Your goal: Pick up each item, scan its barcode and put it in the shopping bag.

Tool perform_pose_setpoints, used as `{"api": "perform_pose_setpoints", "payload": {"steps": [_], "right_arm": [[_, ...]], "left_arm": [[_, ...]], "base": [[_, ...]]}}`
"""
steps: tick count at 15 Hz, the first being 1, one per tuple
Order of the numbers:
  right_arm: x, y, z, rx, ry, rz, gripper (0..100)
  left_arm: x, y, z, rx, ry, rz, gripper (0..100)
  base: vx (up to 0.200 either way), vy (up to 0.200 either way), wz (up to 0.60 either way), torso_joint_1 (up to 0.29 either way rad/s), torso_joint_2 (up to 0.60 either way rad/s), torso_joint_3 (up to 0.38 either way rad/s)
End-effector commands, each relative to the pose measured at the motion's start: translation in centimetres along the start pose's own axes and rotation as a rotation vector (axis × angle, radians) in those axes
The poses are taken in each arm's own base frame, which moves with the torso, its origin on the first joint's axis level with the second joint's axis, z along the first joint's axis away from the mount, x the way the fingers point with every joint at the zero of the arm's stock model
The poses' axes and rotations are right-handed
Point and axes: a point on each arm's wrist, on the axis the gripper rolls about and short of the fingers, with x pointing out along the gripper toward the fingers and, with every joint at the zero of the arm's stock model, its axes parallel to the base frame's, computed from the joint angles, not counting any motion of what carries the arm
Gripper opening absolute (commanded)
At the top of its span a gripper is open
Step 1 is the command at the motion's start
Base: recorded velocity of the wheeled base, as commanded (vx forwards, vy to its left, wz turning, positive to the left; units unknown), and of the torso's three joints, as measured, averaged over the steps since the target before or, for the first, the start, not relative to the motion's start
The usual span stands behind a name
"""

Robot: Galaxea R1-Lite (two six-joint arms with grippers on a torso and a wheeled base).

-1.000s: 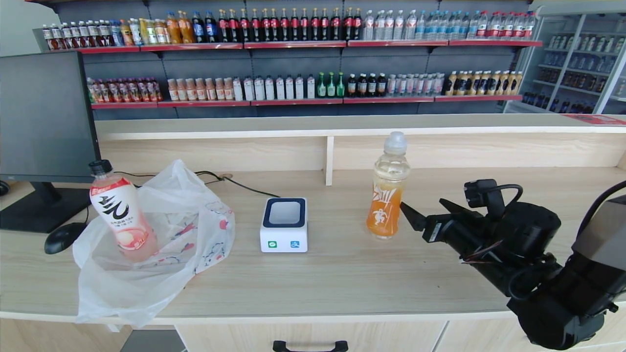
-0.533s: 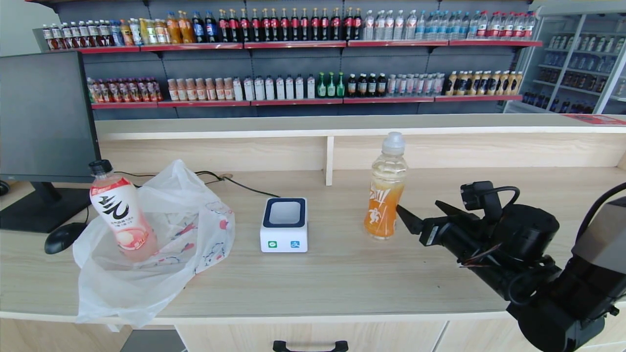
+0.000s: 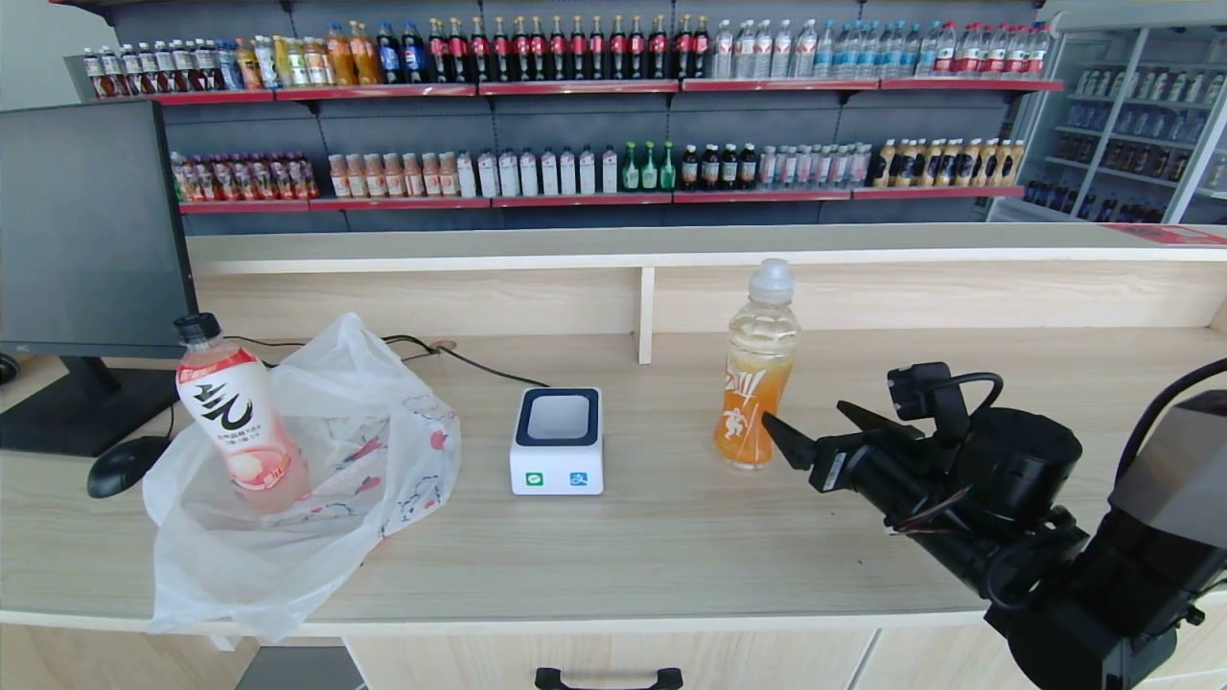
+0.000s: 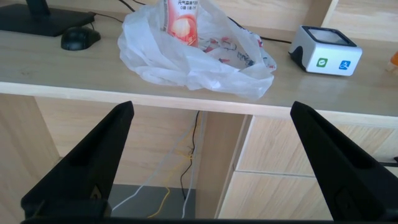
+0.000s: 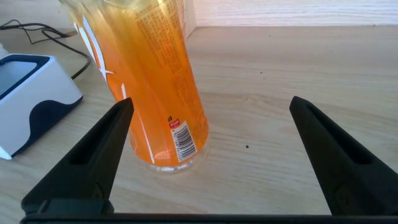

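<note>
An orange drink bottle (image 3: 757, 379) with a white cap stands upright on the wooden counter (image 3: 671, 537), right of the middle. My right gripper (image 3: 807, 422) is open and low over the counter, just right of the bottle's base. In the right wrist view the orange bottle (image 5: 155, 93) stands just ahead of the open right gripper (image 5: 214, 112), off toward one finger. A pink drink bottle (image 3: 240, 422) leans inside the white plastic shopping bag (image 3: 316, 498) at the left. The barcode scanner (image 3: 558, 441) sits between bag and orange bottle. My left gripper (image 4: 211, 155) is open in front of the counter's front edge.
A monitor (image 3: 86, 230) and a mouse (image 3: 125, 465) stand at the far left, with a cable running behind the bag. A raised wooden ledge (image 3: 671, 259) with a divider closes the counter's back. Shelves of drinks fill the wall behind.
My right gripper has crept left and closer to the orange bottle. The bottle's base has shifted very slightly left. The bag, pink bottle and scanner have not moved.
</note>
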Motion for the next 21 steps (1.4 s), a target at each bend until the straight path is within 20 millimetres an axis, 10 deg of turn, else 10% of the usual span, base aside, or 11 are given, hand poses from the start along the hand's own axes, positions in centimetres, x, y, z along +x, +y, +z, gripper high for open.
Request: {"api": "perform_pose_setpoints", "payload": {"steps": [1, 21], "right_arm": [[-0.5, -0.4, 0.3, 0.001, -0.002, -0.015, 100], [3.1, -2.4, -1.3, 0.016, -0.015, -0.067, 100]], "left_arm": [[0.0, 0.0, 0.0, -0.001, -0.001, 0.001, 100], [0.0, 0.0, 0.0, 0.001, -0.002, 0.001, 100]], "base": [[0.000, 0.000, 0.00, 0.000, 0.00, 0.000], [0.000, 0.000, 0.00, 0.000, 0.00, 0.000]]}}
